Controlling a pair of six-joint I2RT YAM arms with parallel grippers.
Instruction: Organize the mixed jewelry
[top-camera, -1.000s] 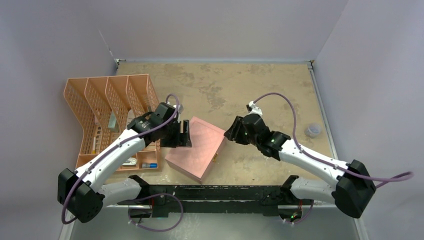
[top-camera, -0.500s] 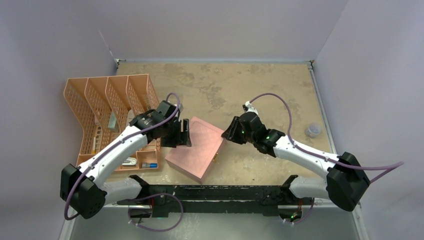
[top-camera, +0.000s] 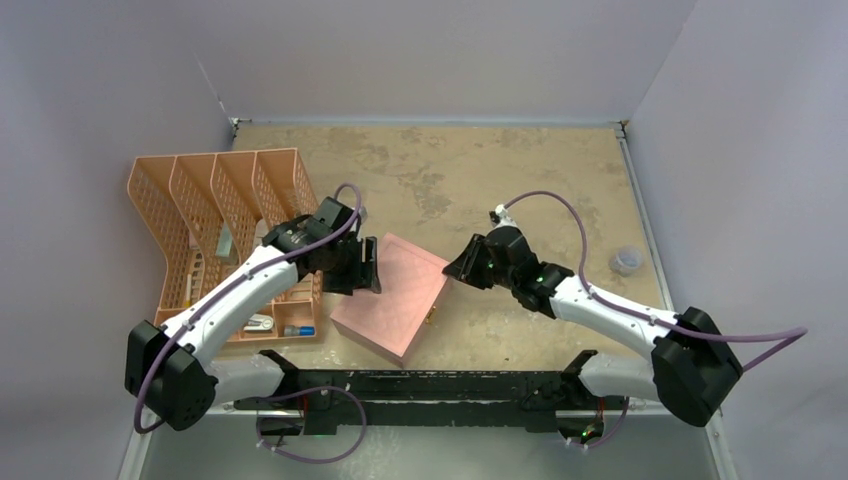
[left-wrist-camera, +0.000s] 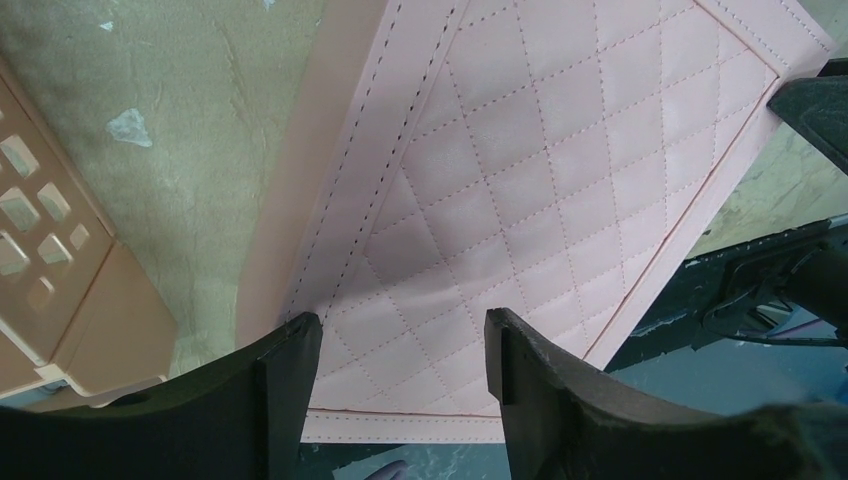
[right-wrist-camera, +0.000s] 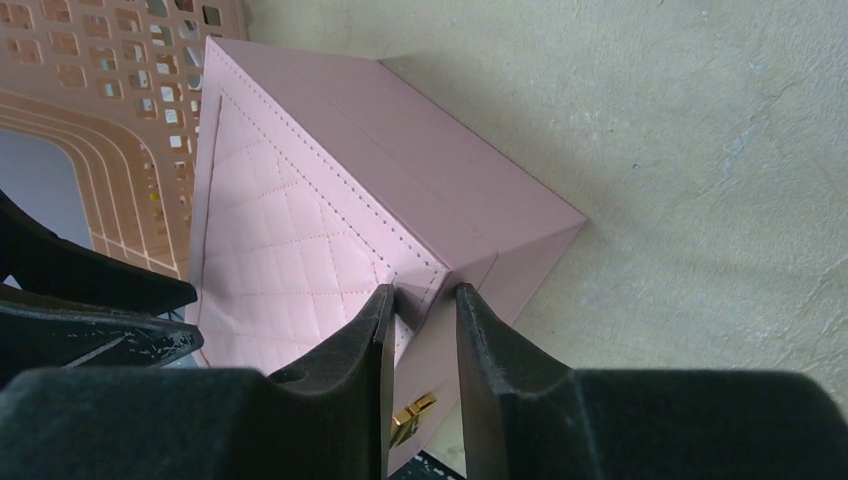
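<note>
On my left, the orange rack (top-camera: 215, 215) stands beside the pink jewelry box (top-camera: 392, 295), which sits lid up at the table's middle. My left gripper (left-wrist-camera: 400, 345) hangs spread over the box's quilted lid, grasping nothing. My right gripper (right-wrist-camera: 420, 310) has its fingers nearly closed at the lid's corner near the gold clasp (right-wrist-camera: 410, 412); it looks pinched on the lid edge, though I can't be certain. I judge the lid is being worked: steady the box and keep the grip.
</note>
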